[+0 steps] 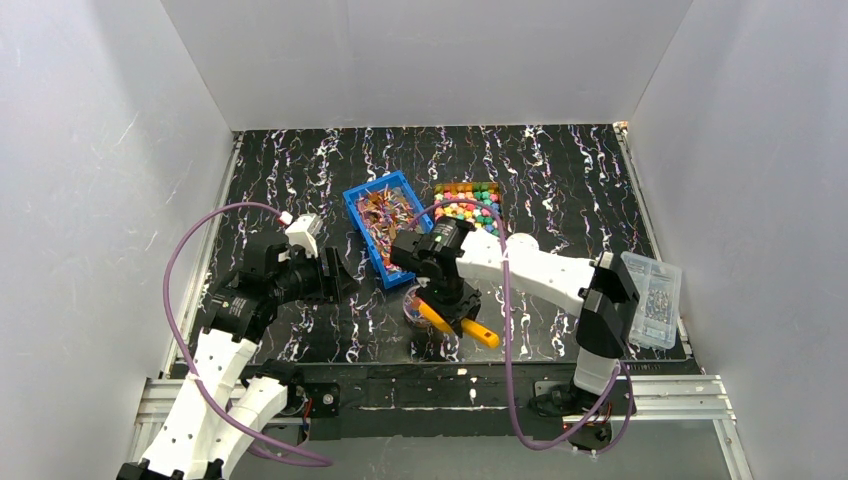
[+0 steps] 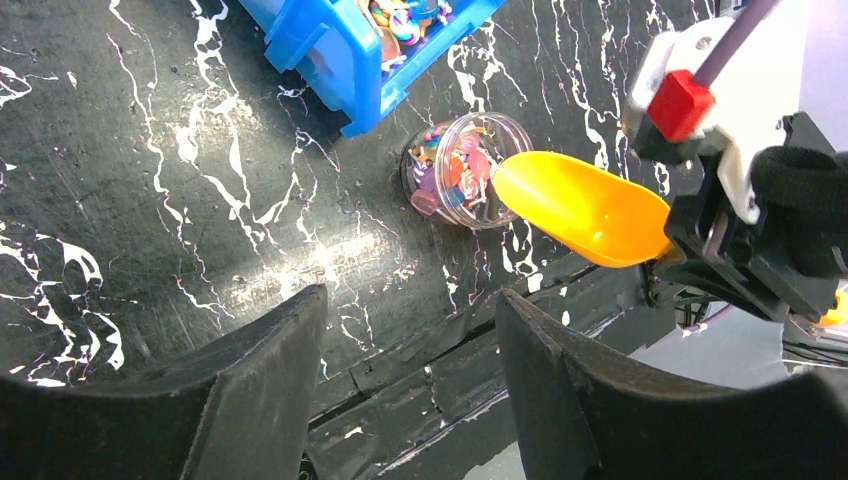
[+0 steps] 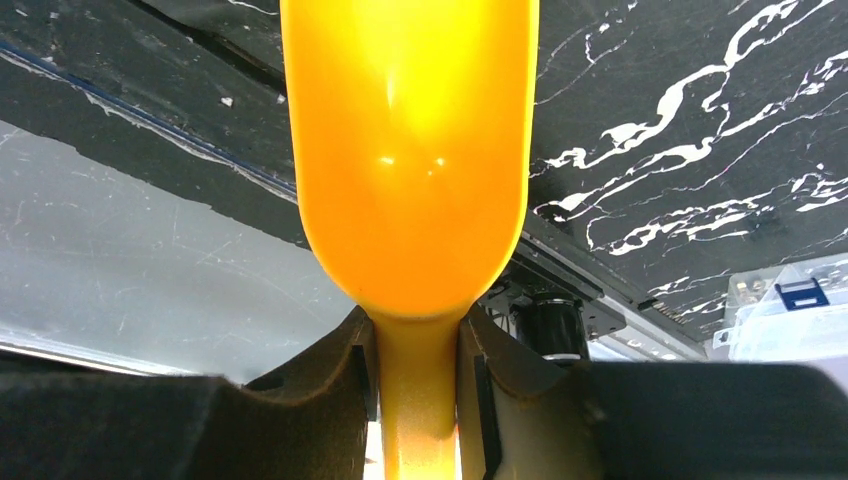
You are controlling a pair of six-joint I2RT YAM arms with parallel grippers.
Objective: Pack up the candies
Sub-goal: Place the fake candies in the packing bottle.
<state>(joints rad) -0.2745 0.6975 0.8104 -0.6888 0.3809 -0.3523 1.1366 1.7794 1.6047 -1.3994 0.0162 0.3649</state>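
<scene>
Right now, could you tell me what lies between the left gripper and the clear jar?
Only bare black marbled table, as the left wrist view shows.

Bright overhead light, glare on the scoop (image 3: 410,150), soft wrist-view edges.

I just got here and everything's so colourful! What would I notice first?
The bright yellow scoop, pinched by its handle in the right hand, has its tip at a little clear jar of colourful bits on the black table. Behind them sit a blue bin and a pile of rainbow candies.
</scene>
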